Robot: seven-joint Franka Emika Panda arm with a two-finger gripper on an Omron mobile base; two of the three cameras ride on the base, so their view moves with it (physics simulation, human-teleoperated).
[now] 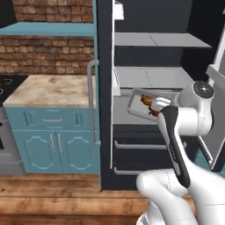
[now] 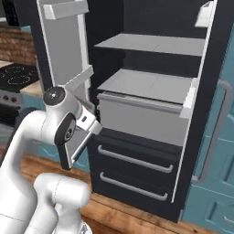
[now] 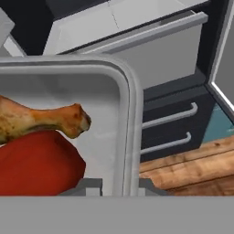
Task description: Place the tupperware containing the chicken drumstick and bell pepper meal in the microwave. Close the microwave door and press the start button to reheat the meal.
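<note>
Both jaws astride tupperware [image 3: 68,109] rim, pinching it

You are looking at a home kitchen. To the left, teal cabinets [image 1: 57,140] with slim metal handles carry a pale stone-patterned counter [image 1: 52,90], and a red brick wall [image 1: 46,55] runs behind it. At the far left edge a black stove top [image 2: 16,75] with ring burners sits beside that counter. Straight ahead stands a tall black fridge [image 2: 151,91], its doors swung open on grey shelves [image 2: 151,84], with two pull-out drawers [image 2: 132,171] with bar handles low down. A long grey bar handle [image 1: 92,103] hangs on the left door. Warm wooden floorboards [image 1: 57,197] cover the near ground, and more teal cabinetry [image 2: 215,183] continues at the right.
</note>
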